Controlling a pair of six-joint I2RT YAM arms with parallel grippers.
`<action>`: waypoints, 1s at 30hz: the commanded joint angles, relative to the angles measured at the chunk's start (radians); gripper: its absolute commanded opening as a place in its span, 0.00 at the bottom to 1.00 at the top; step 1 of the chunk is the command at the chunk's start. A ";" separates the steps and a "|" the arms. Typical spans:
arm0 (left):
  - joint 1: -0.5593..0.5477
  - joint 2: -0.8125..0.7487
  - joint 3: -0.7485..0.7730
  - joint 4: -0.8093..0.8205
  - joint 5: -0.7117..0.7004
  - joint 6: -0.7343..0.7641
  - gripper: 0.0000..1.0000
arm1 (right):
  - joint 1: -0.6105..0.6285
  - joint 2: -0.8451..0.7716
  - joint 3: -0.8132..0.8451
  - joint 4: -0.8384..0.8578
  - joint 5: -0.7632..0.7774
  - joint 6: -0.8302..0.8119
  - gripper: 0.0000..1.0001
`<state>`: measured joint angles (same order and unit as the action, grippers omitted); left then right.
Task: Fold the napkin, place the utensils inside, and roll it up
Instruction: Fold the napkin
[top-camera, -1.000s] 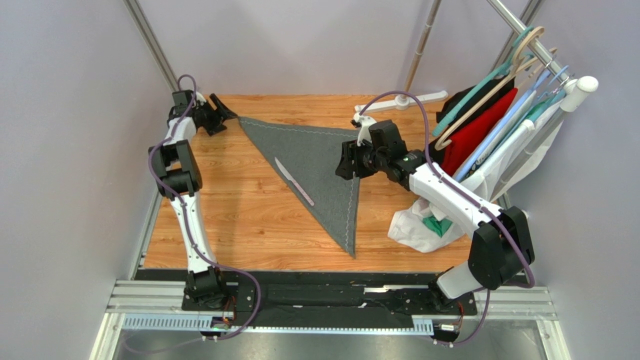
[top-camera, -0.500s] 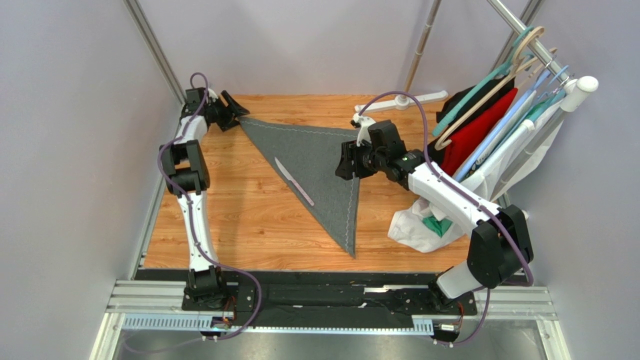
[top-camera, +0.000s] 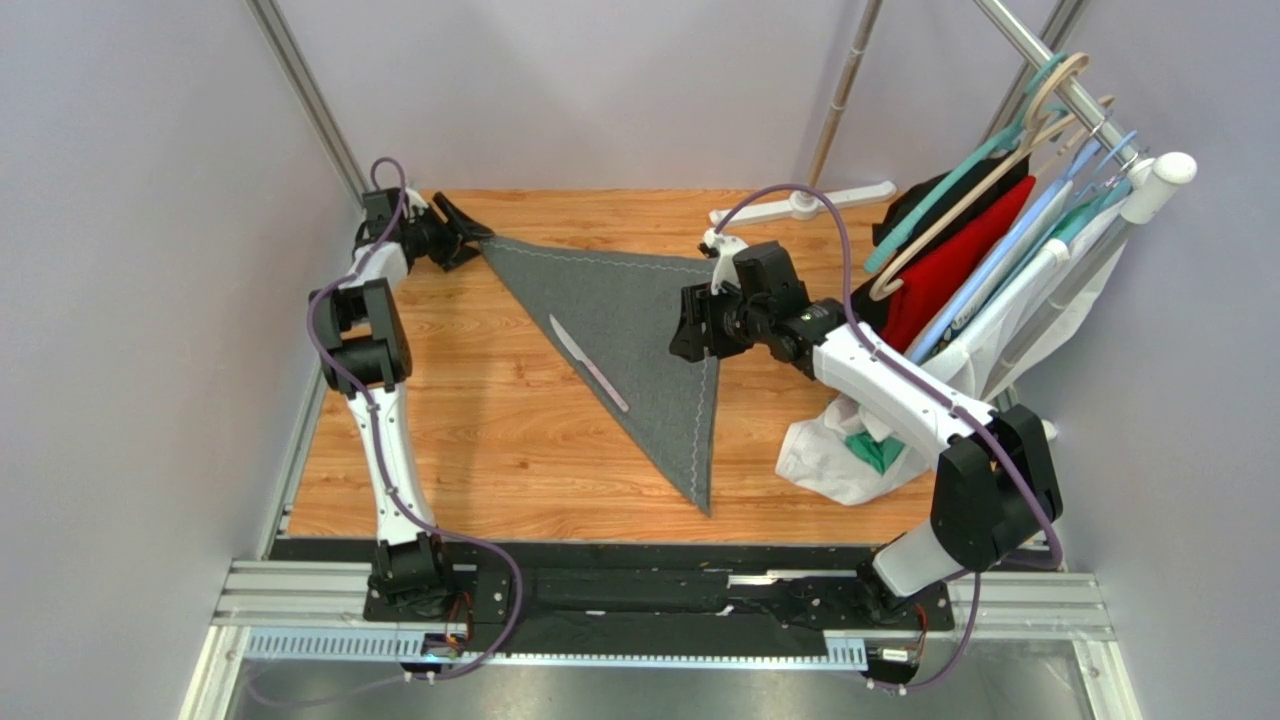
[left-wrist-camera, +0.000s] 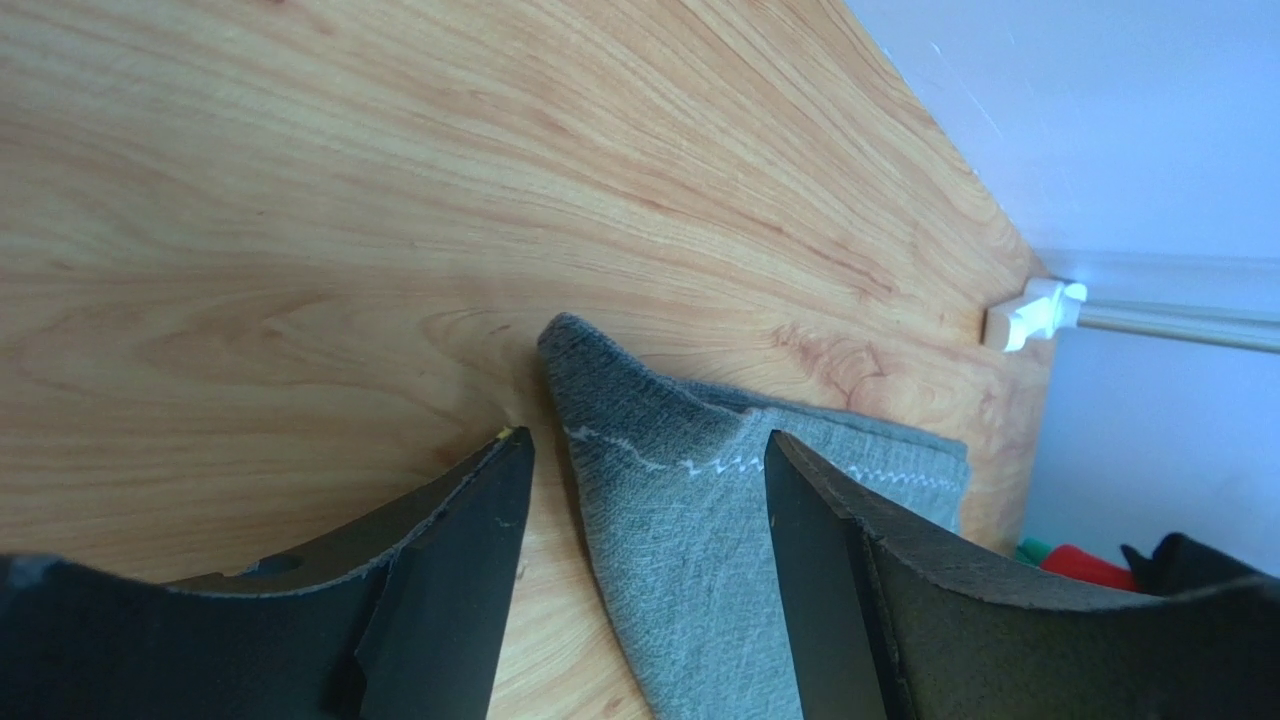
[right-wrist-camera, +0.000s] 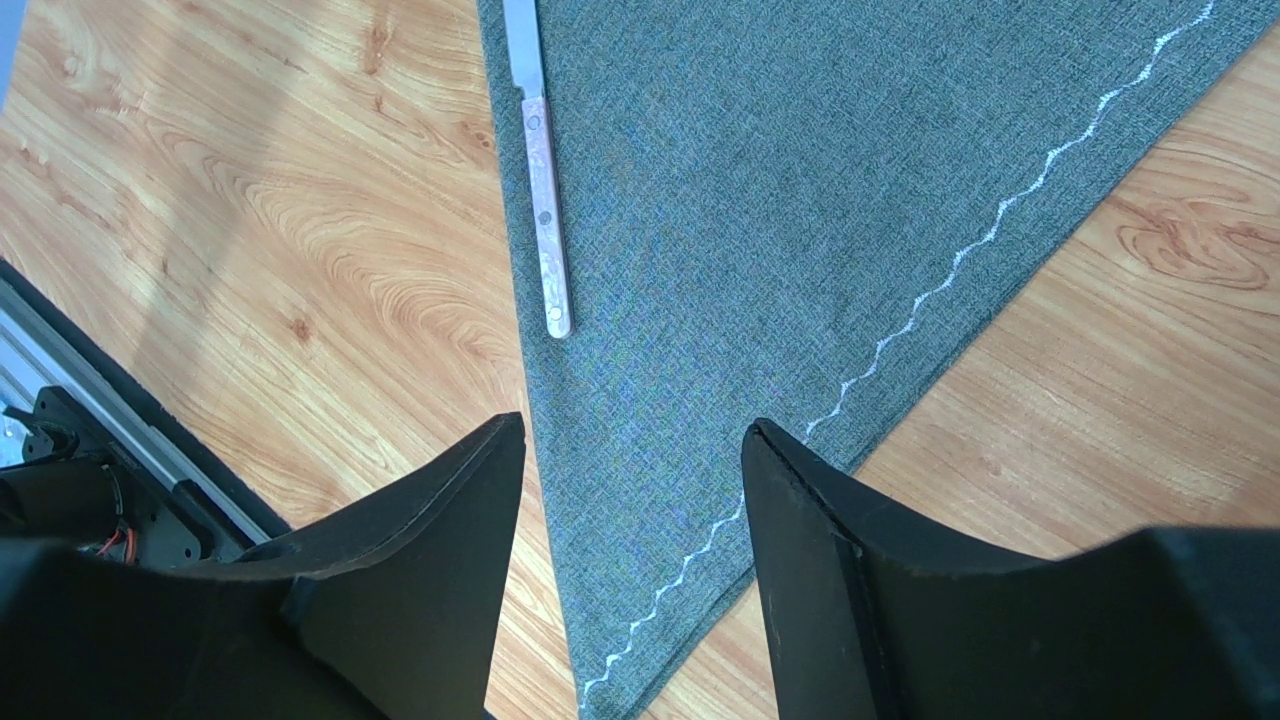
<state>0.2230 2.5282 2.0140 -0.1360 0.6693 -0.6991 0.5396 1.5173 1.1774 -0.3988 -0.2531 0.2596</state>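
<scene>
The left pincer (top-camera: 455, 236) has slid in from the far left edge of the surface (top-camera: 466, 420) toward the napkin (top-camera: 639, 315) and now sits right at the cloth's far left corner, its jaws a little narrower than they were. In the left wrist view that corner tip, slightly curled up off the wood, lies between the two fingers. The jaws are still apart and not pinching it, so this looks like the approach to a grab on the corner, probably to start the roll from that end. The napkin itself has not shifted: it lies flat, folded into a triangle, with one point far left, one far right and one toward the arms. The utensil (top-camera: 589, 365), a single thin pale piece as far as can be seen, rests on the cloth along its left slanted edge, where a roll from the corner would take it in. The right pincer (top-camera: 694, 324) has barely moved; it hangs above the napkin's right edge, jaws parted and empty, likely waiting to steady that side.
</scene>
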 joint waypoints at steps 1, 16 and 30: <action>0.016 -0.023 -0.017 -0.019 0.012 -0.013 0.67 | -0.004 0.000 0.041 0.028 -0.015 0.016 0.59; 0.022 0.067 0.126 -0.122 -0.004 0.006 0.56 | -0.004 -0.025 0.041 0.018 -0.009 0.015 0.59; 0.021 0.084 0.138 -0.077 0.013 -0.014 0.31 | -0.003 -0.020 0.041 0.015 -0.005 0.015 0.59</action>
<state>0.2379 2.5984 2.1201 -0.2264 0.6727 -0.7044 0.5396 1.5177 1.1790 -0.3996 -0.2565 0.2657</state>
